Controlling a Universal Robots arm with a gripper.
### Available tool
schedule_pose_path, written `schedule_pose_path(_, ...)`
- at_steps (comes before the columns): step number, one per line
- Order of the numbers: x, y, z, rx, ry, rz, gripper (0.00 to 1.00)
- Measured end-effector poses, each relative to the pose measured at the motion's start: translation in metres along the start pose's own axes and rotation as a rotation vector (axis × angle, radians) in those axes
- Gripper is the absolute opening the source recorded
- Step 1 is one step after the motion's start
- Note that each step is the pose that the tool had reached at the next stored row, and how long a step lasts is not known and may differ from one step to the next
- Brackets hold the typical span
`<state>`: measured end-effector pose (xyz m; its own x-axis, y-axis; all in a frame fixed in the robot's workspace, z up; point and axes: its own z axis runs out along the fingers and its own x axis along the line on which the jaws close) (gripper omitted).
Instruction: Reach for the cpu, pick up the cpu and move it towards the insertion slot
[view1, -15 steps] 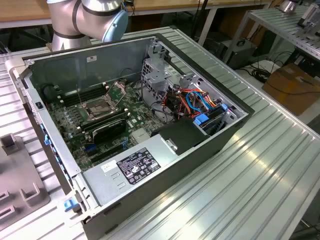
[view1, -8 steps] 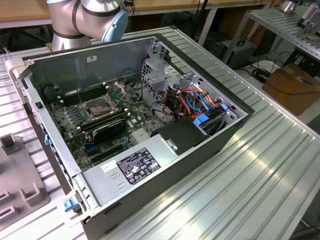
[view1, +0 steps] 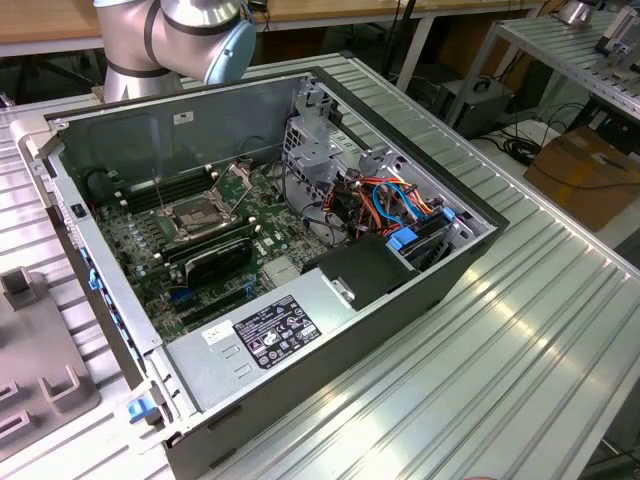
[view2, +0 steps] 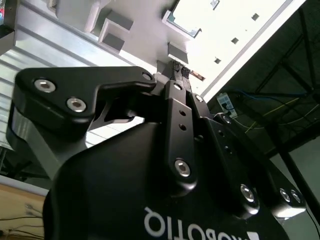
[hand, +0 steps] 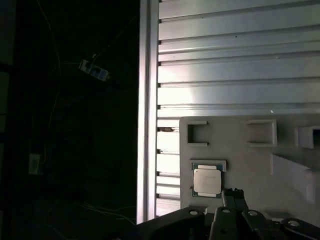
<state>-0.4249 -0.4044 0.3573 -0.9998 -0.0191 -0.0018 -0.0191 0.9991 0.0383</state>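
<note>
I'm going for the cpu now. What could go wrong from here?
1. The gripper appears beside the cpu, not over it; descending here may strike the grey fixture.
2. The insertion slot lies deep inside the case, so the walls could crowd the arm.

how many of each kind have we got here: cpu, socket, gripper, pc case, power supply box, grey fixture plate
cpu: 1
insertion slot: 1
gripper: 1
computer case: 1
power-supply box: 1
grey fixture plate: 1
total: 6
</note>
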Motion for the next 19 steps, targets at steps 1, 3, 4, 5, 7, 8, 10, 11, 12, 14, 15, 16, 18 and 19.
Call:
schedule_pose_path(1, 0.0047, -0.0006, 0.0002, 0.0, 0.0001, 0.0, 0.11)
schedule_pose_path(3, 0.009, -0.0007, 0.0004, 0.0, 0.0001, 0.0, 0.11)
schedule_pose_path(4, 0.0115, -0.0007, 0.0004, -0.0001, 0.0001, 0.0, 0.11)
schedule_pose_path(5, 0.0154, -0.0006, 0.0005, 0.0, 0.0001, 0.0, 0.17)
schedule_pose_path(7, 0.0191, -0.0005, 0.0008, -0.0001, 0.0001, 0.0, 0.3)
schedule_pose_path(8, 0.0212, -0.0005, 0.001, -0.0001, 0.0001, 0.0, 0.3)
schedule_pose_path(10, 0.0268, -0.0005, 0.0026, -0.0004, 0.0001, 0.0, 0.42)
schedule_pose_path(11, 0.0284, -0.0005, 0.0038, -0.0004, 0.0001, -0.002, 0.48)
schedule_pose_path(12, 0.0294, -0.0005, 0.0053, -0.0005, 0.0, -0.006, 0.54)
schedule_pose_path(14, 0.0314, -0.0007, 0.0094, -0.0004, 0.001, -0.026, 0.6)
schedule_pose_path(15, 0.032, -0.0007, 0.0111, -0.0005, 0.0012, -0.032, 0.66)
schedule_pose_path(16, 0.0325, -0.0008, 0.0126, -0.0005, 0.0014, -0.037, 0.66)
schedule_pose_path(18, 0.0331, -0.0009, 0.0161, -0.0005, 0.0034, -0.054, 0.66)
schedule_pose_path(19, 0.0331, -0.0009, 0.0161, -0.0004, 0.0037, -0.056, 0.66)
